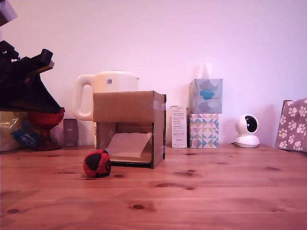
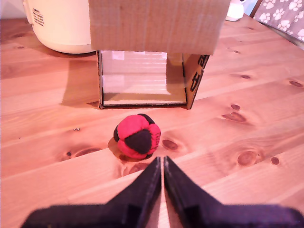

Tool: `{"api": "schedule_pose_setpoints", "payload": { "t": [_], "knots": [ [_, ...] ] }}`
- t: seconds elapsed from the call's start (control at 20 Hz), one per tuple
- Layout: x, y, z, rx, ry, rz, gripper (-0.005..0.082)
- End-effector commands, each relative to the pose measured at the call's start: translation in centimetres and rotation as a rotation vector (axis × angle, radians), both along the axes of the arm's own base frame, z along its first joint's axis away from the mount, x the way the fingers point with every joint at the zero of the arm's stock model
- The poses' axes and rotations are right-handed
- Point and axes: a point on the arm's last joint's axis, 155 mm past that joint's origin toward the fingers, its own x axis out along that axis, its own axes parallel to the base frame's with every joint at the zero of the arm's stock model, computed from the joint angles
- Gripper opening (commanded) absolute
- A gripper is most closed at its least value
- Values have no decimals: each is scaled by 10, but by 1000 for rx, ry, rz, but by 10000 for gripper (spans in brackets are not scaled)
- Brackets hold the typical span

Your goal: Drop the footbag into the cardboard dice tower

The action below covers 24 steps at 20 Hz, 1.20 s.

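The red and black footbag (image 1: 97, 163) (image 2: 137, 136) lies on the wooden table just in front of the cardboard dice tower (image 1: 129, 127) (image 2: 152, 28), near its front opening with the slanted ramp (image 1: 128, 145). In the wrist view my gripper (image 2: 160, 161) is shut, its two black fingers pressed together with nothing between them, tips just short of the footbag and above the table. In the exterior view only the dark arm (image 1: 24, 81) shows, high at that view's left.
A cream kettle (image 1: 103, 88) stands behind the tower. A red goblet (image 1: 45, 127) and a small dark box (image 1: 70, 132) sit at the exterior view's left. Stacked tissue boxes (image 1: 205, 112), a white carton (image 1: 179, 126), a white camera (image 1: 247, 131) and a paw-print bag (image 1: 292, 124) line the back right.
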Motion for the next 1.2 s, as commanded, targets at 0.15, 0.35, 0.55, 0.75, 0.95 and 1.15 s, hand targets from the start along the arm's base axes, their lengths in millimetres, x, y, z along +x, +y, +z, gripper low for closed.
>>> {"api": "schedule_pose_setpoints", "payload": {
  "t": [0.15,0.35,0.55,0.75,0.95,1.15],
  "knots": [
    [2,-1,4,-7,-10,2,-24],
    [2,-1,4,-7,-9,1,-24],
    [10,-4,21,-41,-82,1,-24],
    [17,-12,17,-30,-101,-27,-24],
    [29,-19,2,-20,-101,-37,-24],
    [42,-25,-24,19,-48,-44,-24]
  ]
}}
